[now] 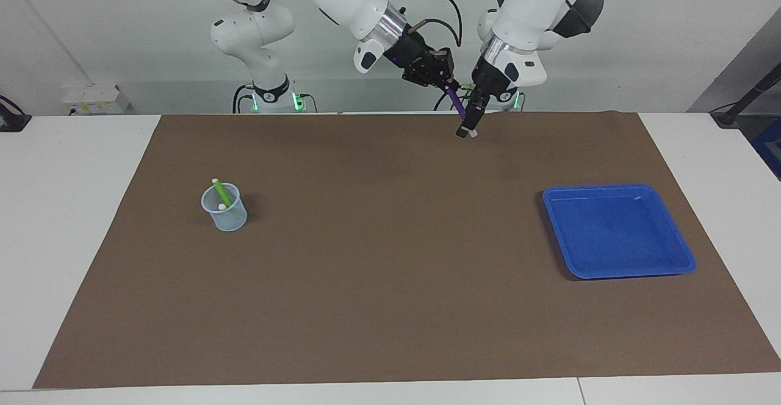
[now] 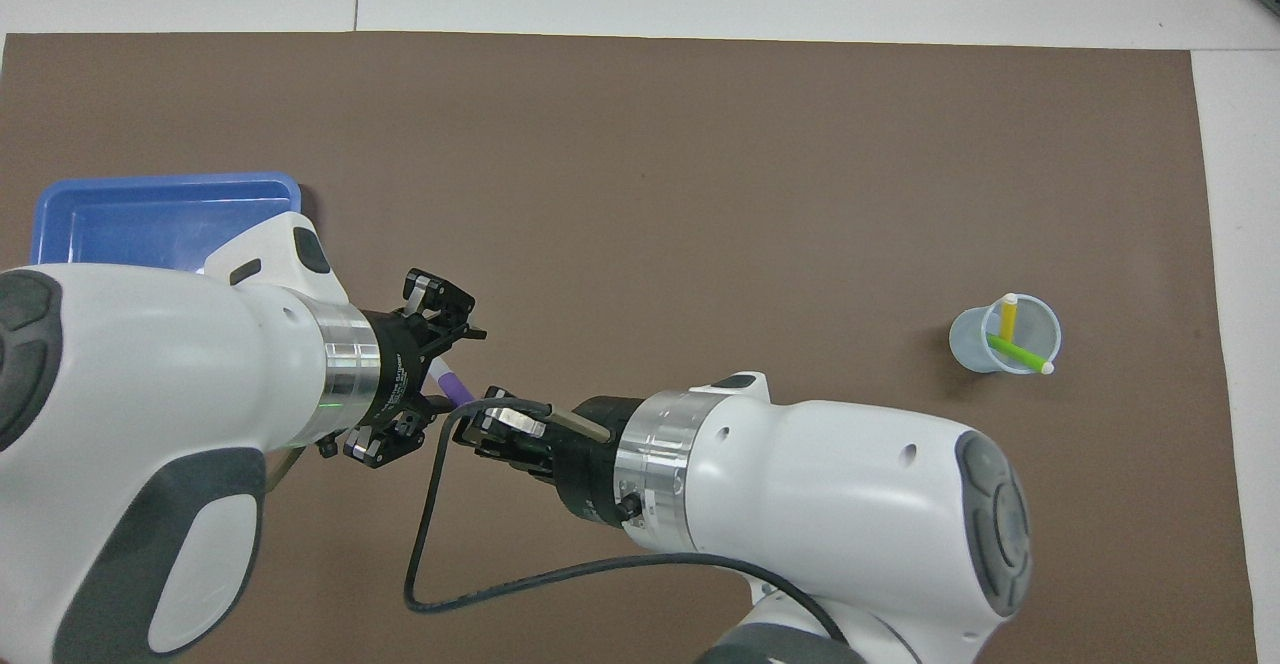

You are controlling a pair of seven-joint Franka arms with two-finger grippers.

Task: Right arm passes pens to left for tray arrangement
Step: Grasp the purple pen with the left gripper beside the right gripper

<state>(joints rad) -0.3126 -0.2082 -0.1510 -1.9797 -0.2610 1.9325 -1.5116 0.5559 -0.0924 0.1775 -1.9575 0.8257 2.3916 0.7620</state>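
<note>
Handover of the first pen is taking place above the brown mat on the worktop, well in from the mat's edge closest to the robots. The right hand is closed on the upper end of the purple pen, which is slanting down toward 5 o'clock in the facing view. The left hand is sitting around the pen's lower, whitish end; its fingers are not yet clamped on it. The blue tray, toward the left arm's end of the worktop, is holding no pens. The green pen and yellow pen are leaning in the clear cup, toward the right arm's end. Judged progress: nothing is arranged yet; one pen is mid-transfer, and two are waiting to be picked, passed and placed.
</note>
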